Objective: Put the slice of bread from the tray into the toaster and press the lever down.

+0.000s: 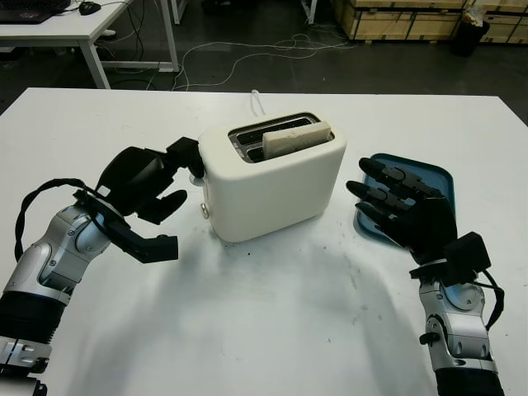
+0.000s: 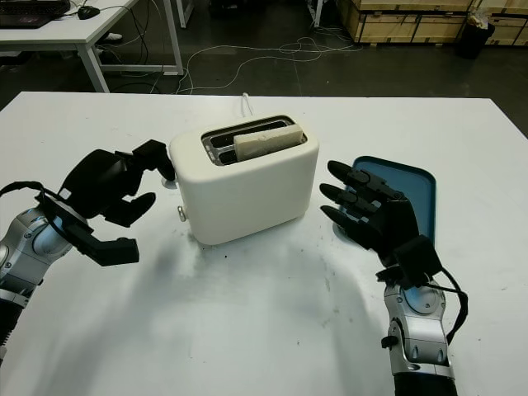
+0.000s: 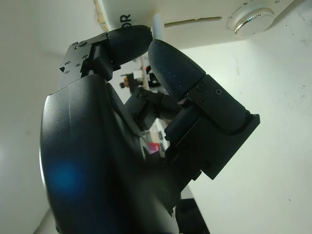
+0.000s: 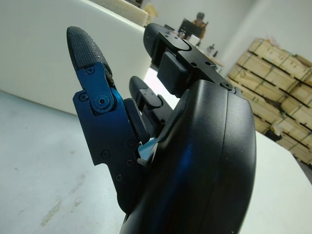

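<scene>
Standing upright in the front slot of the cream toaster point(image 1: 276, 186), the pale, rough-crusted slice of bread point(image 1: 295, 138) rises just above the slot's rim. Left hand point(image 1: 153, 194) sits at the toaster's lever end, fingers curled, one fingertip point(image 3: 127, 40) touching the white lever point(image 3: 157, 25); nothing is held. Right hand point(image 1: 404, 206) hovers open over the near edge of the blue tray point(image 1: 429, 175), beside the toaster

Left hand point(image 1: 148, 198) fingers curled, holding nothing; right hand point(image 1: 404, 210) open, raised
</scene>
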`<act>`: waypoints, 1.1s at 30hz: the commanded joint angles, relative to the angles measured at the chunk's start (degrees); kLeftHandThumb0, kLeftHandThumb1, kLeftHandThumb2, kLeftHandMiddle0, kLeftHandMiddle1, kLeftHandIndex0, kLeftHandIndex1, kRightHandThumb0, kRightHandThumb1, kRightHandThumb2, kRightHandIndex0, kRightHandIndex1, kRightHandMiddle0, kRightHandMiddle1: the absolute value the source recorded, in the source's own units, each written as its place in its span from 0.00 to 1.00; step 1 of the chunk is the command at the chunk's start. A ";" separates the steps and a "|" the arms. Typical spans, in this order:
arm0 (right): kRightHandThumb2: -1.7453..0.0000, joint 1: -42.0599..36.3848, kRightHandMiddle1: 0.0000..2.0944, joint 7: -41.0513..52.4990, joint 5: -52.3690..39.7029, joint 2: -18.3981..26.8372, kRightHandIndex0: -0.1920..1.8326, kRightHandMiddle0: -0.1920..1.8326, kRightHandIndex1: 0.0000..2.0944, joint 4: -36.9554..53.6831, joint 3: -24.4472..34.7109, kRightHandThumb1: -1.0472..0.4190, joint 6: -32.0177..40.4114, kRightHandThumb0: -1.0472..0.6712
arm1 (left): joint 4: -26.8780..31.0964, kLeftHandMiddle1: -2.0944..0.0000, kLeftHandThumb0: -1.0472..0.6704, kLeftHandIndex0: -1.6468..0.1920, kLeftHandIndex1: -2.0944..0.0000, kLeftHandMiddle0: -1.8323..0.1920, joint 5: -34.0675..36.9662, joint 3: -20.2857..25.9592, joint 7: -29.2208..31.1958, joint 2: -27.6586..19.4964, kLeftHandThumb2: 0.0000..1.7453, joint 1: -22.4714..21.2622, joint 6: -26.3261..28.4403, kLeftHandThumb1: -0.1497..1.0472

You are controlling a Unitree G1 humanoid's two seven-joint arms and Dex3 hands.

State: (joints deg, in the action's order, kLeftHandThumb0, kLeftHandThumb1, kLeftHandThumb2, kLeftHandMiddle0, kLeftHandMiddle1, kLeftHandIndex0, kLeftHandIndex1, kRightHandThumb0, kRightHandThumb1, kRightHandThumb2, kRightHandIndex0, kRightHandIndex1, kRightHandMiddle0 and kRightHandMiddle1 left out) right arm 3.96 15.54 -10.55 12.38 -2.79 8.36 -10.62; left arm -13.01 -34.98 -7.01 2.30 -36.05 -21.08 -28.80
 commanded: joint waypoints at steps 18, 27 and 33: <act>1.00 0.35 0.00 1.70 -1.01 0.38 0.51 0.48 0.02 -1.05 1.17 0.17 -1.09 0.25 | -6.91 0.17 0.21 0.81 0.17 0.42 -0.68 -3.46 -1.58 2.50 1.00 -1.09 1.43 0.47; 1.00 0.26 0.00 2.55 -1.82 0.54 0.51 0.48 0.02 -0.52 2.35 0.17 -0.65 0.27 | -15.11 0.17 0.27 0.77 0.17 0.40 -1.51 -7.98 -5.34 7.56 1.00 -0.92 3.13 0.41; 1.00 0.54 0.00 3.49 -2.05 0.79 0.51 0.47 0.02 -1.25 2.57 0.17 -1.51 0.28 | -20.62 0.17 0.24 0.72 0.17 0.45 -1.33 -11.76 -6.50 11.02 1.00 -0.82 2.96 0.37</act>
State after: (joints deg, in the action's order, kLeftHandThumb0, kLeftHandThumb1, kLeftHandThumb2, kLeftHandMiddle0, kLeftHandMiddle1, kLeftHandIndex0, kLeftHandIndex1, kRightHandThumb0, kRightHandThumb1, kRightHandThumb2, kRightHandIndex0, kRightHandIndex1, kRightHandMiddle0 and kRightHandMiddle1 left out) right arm 3.99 18.69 -12.19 12.64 -3.44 10.63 -10.86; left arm -31.24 -34.43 -14.00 -8.24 -27.82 -24.10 -26.75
